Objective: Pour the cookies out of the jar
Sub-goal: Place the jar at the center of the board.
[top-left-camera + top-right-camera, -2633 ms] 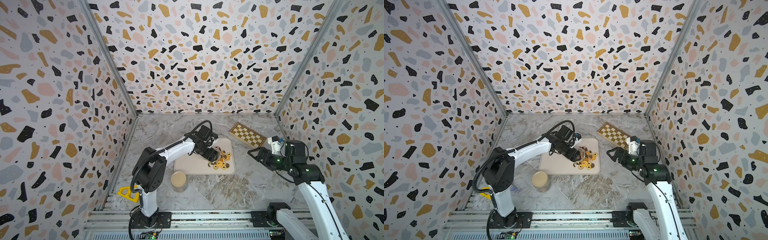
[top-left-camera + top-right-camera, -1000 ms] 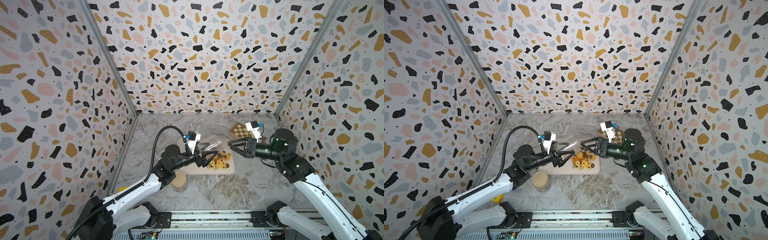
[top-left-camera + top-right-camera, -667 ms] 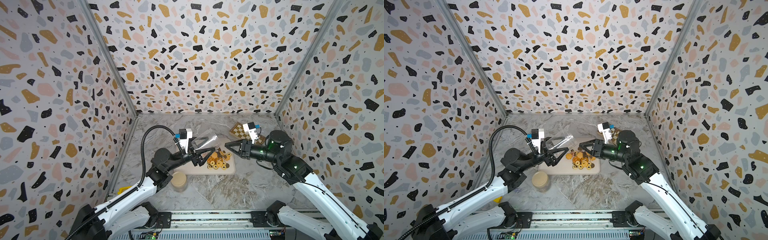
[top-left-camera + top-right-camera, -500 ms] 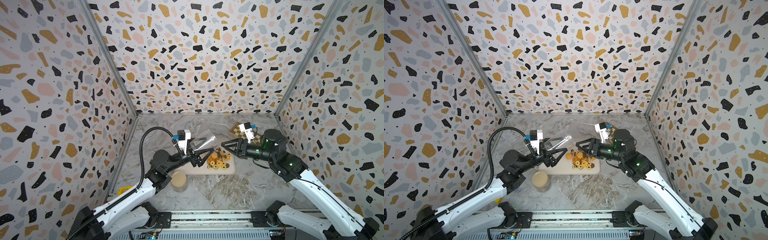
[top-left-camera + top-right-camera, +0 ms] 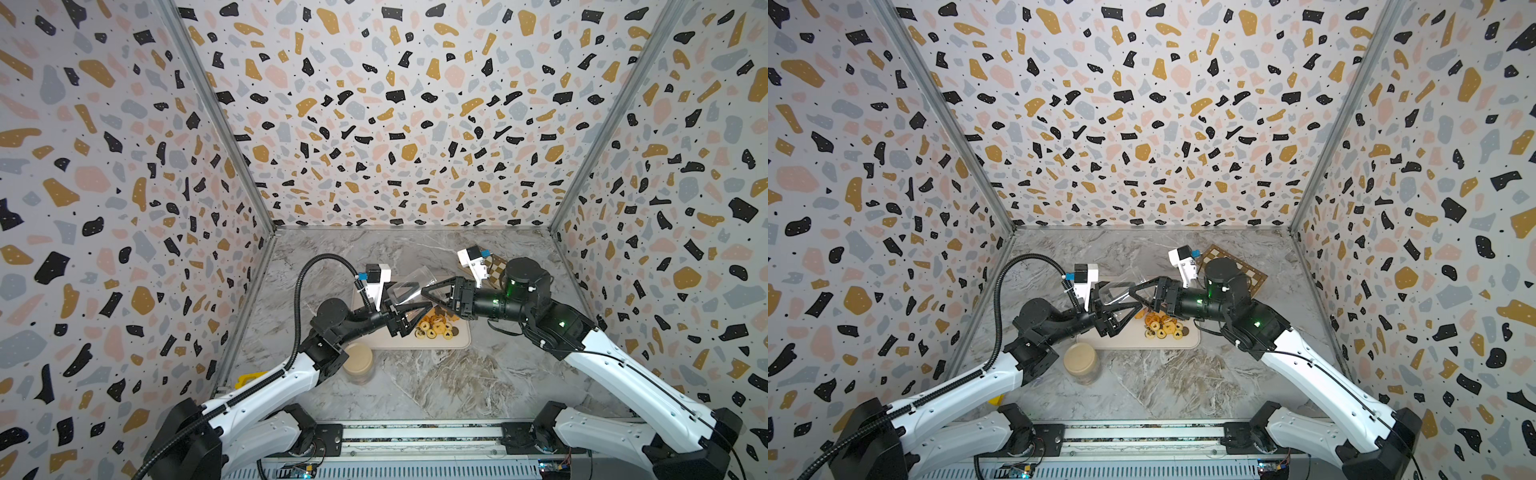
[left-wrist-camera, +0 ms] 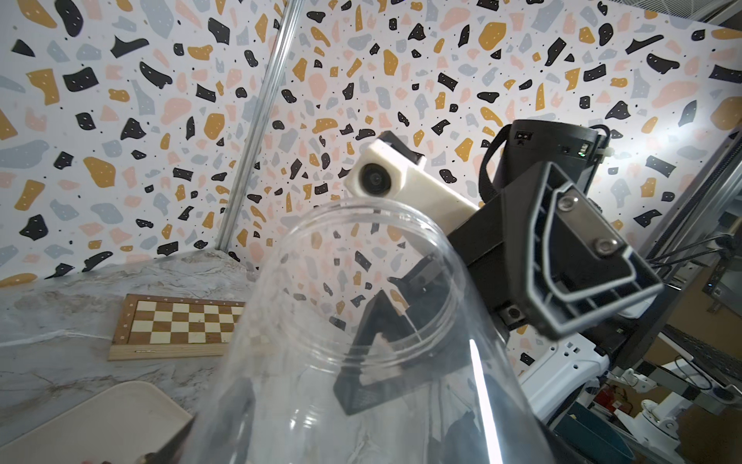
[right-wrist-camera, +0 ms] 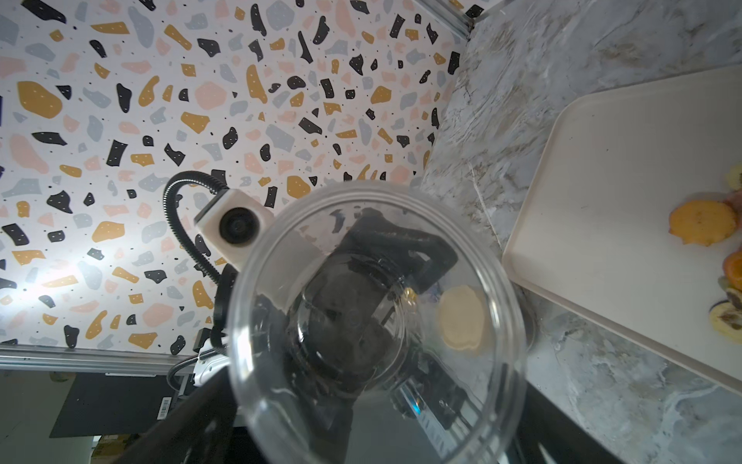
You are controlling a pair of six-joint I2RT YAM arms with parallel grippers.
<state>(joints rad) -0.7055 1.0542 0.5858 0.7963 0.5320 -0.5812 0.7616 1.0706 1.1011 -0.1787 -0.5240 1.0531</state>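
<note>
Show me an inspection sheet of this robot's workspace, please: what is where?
Surface: grey marble-patterned tabletop.
Job's things: clear plastic jar, empty, held on its side over a flat beige tray; golden and dark cookies piled on that tray.
Clutter: round tan lid beside the tray; wooden chessboard at the back; small yellow object at the front edge.
Claws: left claw shut on the jar; right claw open at its mouth.
Cables: black ribbed cable looping over the left arm.
Surroundings: terrazzo-patterned walls on three sides.

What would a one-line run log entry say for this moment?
left hand: holds empty clear jar above tray | right hand: open, at jar's mouth | cookies: piled on tray
</note>
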